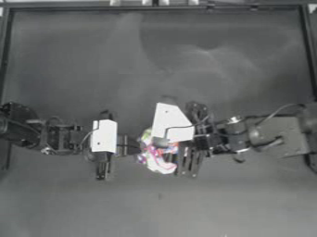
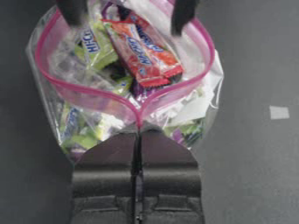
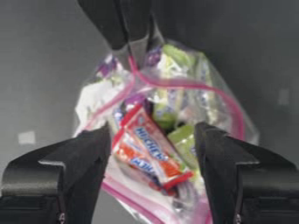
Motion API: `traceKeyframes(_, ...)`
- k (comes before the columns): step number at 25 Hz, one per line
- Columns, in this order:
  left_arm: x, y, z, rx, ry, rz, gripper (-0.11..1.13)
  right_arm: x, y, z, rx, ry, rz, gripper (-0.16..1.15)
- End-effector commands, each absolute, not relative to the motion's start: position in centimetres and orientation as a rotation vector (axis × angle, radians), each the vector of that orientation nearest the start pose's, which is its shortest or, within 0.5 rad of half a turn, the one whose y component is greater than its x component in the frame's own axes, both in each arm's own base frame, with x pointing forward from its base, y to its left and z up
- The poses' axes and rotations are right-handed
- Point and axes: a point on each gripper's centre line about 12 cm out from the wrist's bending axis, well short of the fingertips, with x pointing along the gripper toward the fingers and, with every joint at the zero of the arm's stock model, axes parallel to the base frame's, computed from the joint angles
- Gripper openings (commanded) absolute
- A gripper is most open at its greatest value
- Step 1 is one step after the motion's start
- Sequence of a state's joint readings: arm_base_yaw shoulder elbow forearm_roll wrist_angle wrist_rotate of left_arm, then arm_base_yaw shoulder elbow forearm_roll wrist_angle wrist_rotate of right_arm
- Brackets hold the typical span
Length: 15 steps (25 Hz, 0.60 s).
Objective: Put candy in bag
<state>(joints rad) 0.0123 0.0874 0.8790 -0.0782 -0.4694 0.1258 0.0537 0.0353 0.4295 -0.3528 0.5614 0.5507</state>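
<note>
The left gripper is clenched on the bag's pink seal, holding its mouth open mid-table; the right gripper stands released over that mouth – the candy lies inside already; next, probably, the right arm withdraws without snagging the plastic.

I read this as a lab test bench: a bare dark table edged by a thin metal frame, arm mounts at the table's left and right edges, nothing homely around it.
</note>
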Motion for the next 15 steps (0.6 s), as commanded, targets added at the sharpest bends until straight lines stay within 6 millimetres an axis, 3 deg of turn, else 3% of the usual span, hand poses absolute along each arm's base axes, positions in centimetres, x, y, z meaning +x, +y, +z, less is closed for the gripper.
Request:
traceKeyframes(1, 36.6, 1.0, 12.8, 0.060, 0.460, 0.039, 0.09, 39.4, -0.4, 22.9, 0.095, 0.889, -0.247, 0.89)
traceKeyframes(15, 37.4, 2.5, 15.1, 0.118, 0.417, 0.061, 0.09, 36.1, -0.8, 25.6, 0.100, 0.841, -0.265, 0.89)
